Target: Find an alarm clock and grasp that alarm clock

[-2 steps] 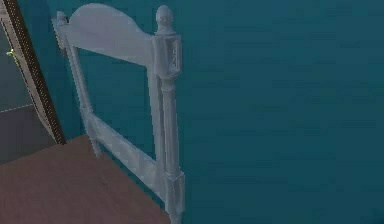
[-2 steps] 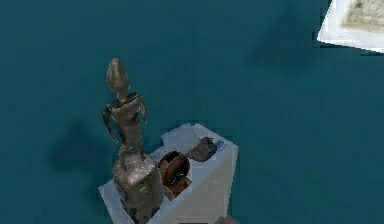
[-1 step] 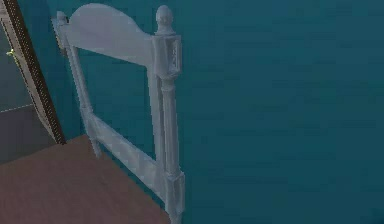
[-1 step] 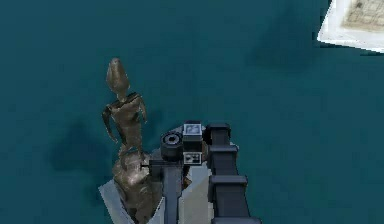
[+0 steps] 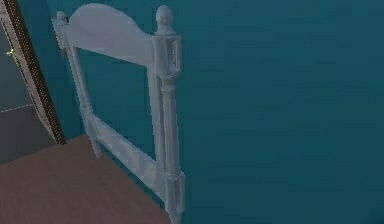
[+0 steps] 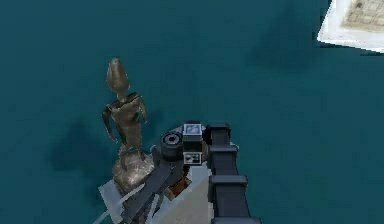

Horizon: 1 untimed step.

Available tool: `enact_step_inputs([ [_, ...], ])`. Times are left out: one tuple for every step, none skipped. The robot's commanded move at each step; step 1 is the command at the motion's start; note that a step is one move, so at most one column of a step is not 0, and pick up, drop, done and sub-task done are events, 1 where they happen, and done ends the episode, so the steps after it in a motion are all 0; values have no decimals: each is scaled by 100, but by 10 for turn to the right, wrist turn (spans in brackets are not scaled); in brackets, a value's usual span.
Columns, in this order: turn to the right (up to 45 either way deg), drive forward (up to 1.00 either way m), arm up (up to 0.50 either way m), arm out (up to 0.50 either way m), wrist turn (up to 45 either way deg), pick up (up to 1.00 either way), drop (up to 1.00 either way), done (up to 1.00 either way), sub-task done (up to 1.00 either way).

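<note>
Pincer (image 6: 137, 199) nr statue (image 6: 125, 115); fwd view: headboard (image 5: 166, 100)

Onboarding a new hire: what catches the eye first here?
A bronze statue stands on a pale surface at the arm side view's lower left, against a teal wall, with the dark arm and hand just right of it. In the forward view, a pale headboard stands left of middle.

No text, number or sign can be read. Black marks are seen on the two small white squares (image 6: 192, 131) at the far end of the arm (image 6: 228, 185), but no letters or digits are formed by them. Faint marks are carried by the picture (image 6: 355, 22) on the wall (image 6: 260, 90); nothing legible can be made out there.
</note>
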Motion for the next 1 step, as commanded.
enact_step_inputs([
  [0,0,0,0,450,0,0,0,0],
])
